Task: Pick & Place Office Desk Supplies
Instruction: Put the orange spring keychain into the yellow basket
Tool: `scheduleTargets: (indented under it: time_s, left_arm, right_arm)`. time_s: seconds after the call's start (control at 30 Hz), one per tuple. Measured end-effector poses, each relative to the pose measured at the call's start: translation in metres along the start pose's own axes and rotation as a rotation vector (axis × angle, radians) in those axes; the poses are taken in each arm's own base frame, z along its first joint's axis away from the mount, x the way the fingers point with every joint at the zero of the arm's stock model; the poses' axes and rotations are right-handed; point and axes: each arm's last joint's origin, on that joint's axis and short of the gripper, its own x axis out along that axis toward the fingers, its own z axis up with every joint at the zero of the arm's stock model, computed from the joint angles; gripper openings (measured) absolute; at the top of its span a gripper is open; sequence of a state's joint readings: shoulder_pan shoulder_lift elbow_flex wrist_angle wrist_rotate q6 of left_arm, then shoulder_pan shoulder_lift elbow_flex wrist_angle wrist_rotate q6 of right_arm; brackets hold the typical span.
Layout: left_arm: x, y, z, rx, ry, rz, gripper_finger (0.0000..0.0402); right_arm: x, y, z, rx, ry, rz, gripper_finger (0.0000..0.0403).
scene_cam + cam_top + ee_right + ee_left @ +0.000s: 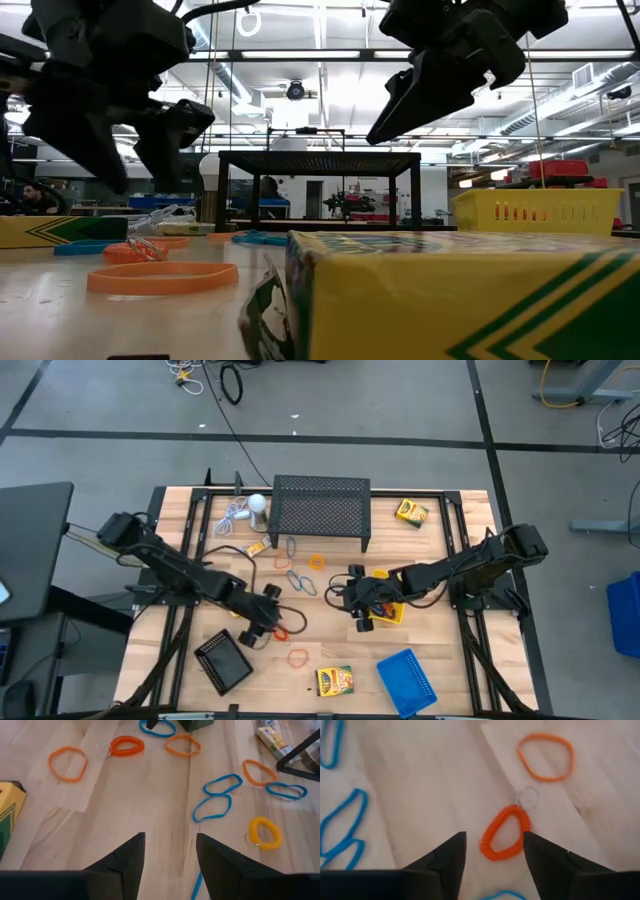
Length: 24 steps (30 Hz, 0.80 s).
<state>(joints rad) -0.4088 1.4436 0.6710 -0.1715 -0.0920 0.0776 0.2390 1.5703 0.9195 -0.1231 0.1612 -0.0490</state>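
— Orange coil band [504, 832] lies just ahead of the left gripper [494, 851], between its open fingers?
— Yes. Lower straight, close on one side. Right gripper [169, 851] waits open, empty.

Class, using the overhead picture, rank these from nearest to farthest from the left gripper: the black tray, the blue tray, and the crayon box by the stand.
From the left gripper:
1. Black tray, just beside it, near the front edge.
2. Blue tray, across on the right.
3. Crayon box, far back right corner.
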Motion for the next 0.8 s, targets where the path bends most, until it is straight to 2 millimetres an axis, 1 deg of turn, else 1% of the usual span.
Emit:
scheduleTargets:
  time_s: [0.1,0.2,0.33,0.53,0.8]
  left_arm:
    - [0.002,-0.006,0.003,0.017,0.069,-0.021,0.0226]
    - [0.005,-0.012,0.004,0.005,0.096,-0.057,0.0232]
    - [0.012,-0.019,0.003,0.009,0.109,-0.084,0.0229]
    - [0.024,-0.021,0.004,0.022,0.088,-0.063,0.0222]
    - [0.039,-0.024,0.009,0.071,0.144,-0.054,0.022]
  right_arm:
    - [0.0,0.0,-0.001,0.004,0.012,0.001,0.0183]
    - [0.0,0.0,-0.002,0.004,0.023,0.001,0.0183]
    - [0.0,0.0,-0.002,0.004,0.022,0.001,0.0183]
    - [0.0,0.0,-0.002,0.005,0.017,0.001,0.0183]
    - [0.0,0.0,-0.002,0.008,0.015,0.001,0.0183]
